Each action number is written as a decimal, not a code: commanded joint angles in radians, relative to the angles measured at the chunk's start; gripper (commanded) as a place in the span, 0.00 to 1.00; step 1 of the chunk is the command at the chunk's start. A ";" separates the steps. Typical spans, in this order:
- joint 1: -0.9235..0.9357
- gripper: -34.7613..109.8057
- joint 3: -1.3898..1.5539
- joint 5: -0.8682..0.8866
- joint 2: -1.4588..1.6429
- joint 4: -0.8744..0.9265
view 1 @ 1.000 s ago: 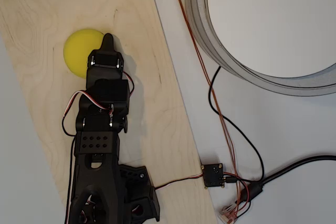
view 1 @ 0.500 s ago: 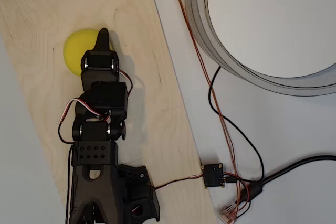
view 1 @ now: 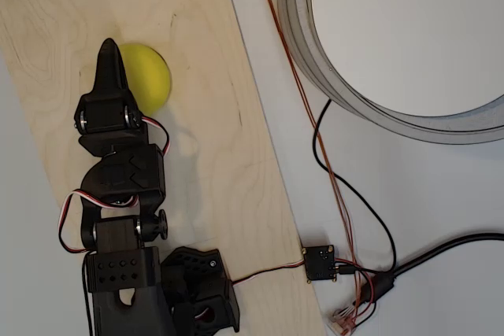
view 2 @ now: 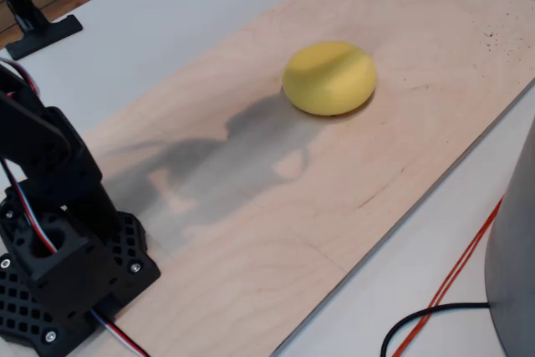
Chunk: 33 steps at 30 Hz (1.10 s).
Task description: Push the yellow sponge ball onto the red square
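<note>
the yellow sponge ball [view 1: 145, 76] sits on the pale plywood board [view 1: 213, 155], and everything here turns on how it lies against the gripper [view 1: 108, 57]. in the overhead view the gripper's black tip points up the picture and overlaps the ball's left edge, so the ball lies to the tip's right, bulging out toward the board's slanted right edge. whether the tip is pressed against the foam or merely above it, i can't tell from overhead. the fingers look drawn together into one narrow point, with no gap showing between them and nothing held.

in the fixed view the ball [view 2: 329, 77] rests alone on the board [view 2: 251, 206], the arm's shadow stretching from the ball back toward the black base [view 2: 58, 265].

the red square i can't find near the ball. my guess is that a sideways sweep from this side would roll the ball rightward, away from the gripper; the arm's long axis runs roughly up the picture, crosswise to that push.
</note>
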 commanded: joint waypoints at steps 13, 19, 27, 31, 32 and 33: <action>-0.026 0.25 -0.041 0.012 0.023 0.005; -0.048 0.29 -0.043 0.031 0.018 0.005; -0.057 0.69 -0.044 -0.012 0.041 0.008; -0.052 0.92 -0.051 0.009 0.025 0.006; -0.052 0.91 -0.051 0.011 0.028 0.006; -0.052 0.89 -0.051 0.012 0.031 0.006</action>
